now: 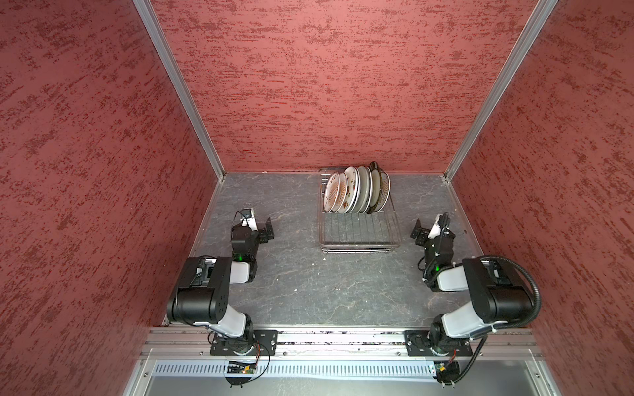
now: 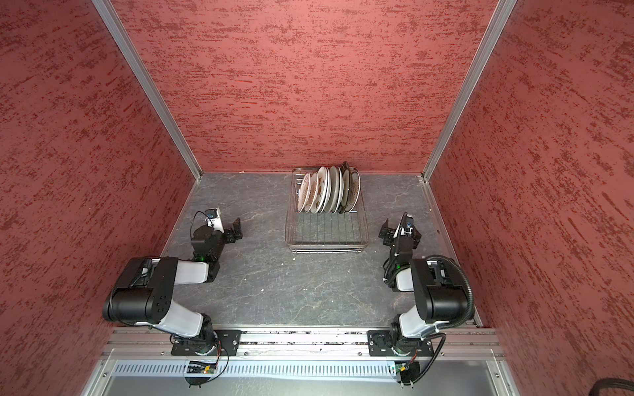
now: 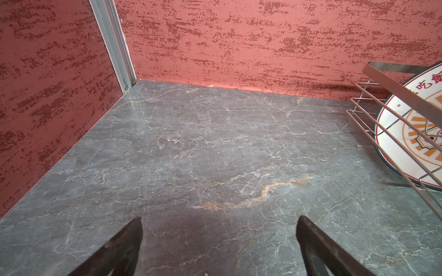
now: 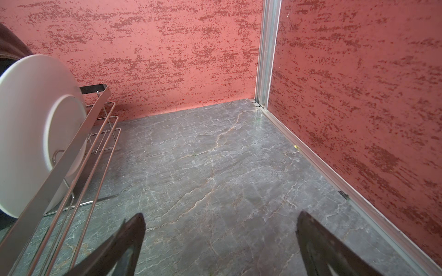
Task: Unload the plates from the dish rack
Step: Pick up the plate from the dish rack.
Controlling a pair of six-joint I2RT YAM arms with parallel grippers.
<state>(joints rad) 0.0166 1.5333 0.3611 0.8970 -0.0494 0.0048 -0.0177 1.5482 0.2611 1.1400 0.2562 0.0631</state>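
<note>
The plates point(image 1: 356, 188), about seven of them, stand on edge and packed close in the back half of the dish rack point(image 1: 360, 240), leaning slightly, while the front half of its wire base is bare. The rack sits on the grey marble-patterned tabletop point(image 1: 302, 281) near the back wall, a little toward our right side. The end plate nearest our left arm is the orange-sunburst plate with red characters point(image 3: 411, 133). The end nearest our right arm shows us a plain white plate back point(image 4: 35, 133), with a brown-rimmed plate point(image 1: 375, 187) rising tallest just behind it. Our left gripper point(image 1: 268, 230) and right gripper point(image 1: 416, 231) flank the rack's front part, both apart from it. Each has its jaws spread fully wide and holds nothing, with only bare tabletop between the fingertips. We judge that unloading has not begun and the step in hand is the first reach. Next we would bring one gripper over an end plate's top rim, close on it, lift it straight up clear of the prongs without dragging its neighbour, and lay it on open tabletop.
</note>
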